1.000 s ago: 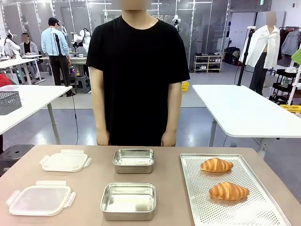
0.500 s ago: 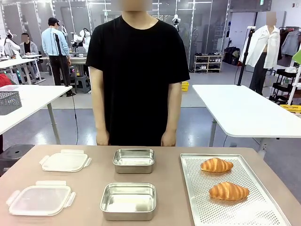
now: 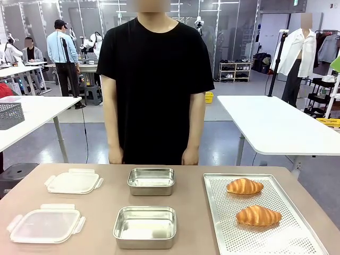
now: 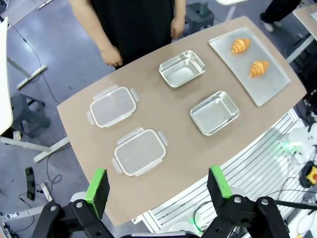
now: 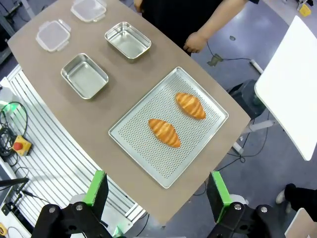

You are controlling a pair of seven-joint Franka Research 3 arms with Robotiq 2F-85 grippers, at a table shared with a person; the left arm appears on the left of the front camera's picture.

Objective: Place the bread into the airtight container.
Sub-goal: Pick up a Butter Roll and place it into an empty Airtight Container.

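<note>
Bright, even overhead light leaves faint shadows on the table (image 3: pixel 190 212). The near steel container (image 3: pixel 144 227) shows soft glare; the wrist views bend at their edges.

Seen from the front, the tray (image 3: pixel 218 212) runs off the bottom edge, so its near rim is lost. The table (image 3: pixel 194 228) hides the person (image 3: pixel 154 79) below the hands. In the right wrist view the top edge clips the far lid (image 5: pixel 89 7) and most of the person. In the left wrist view the far bread (image 4: pixel 240 45) and near bread (image 4: pixel 259 68) are too small to show crust detail.
</note>
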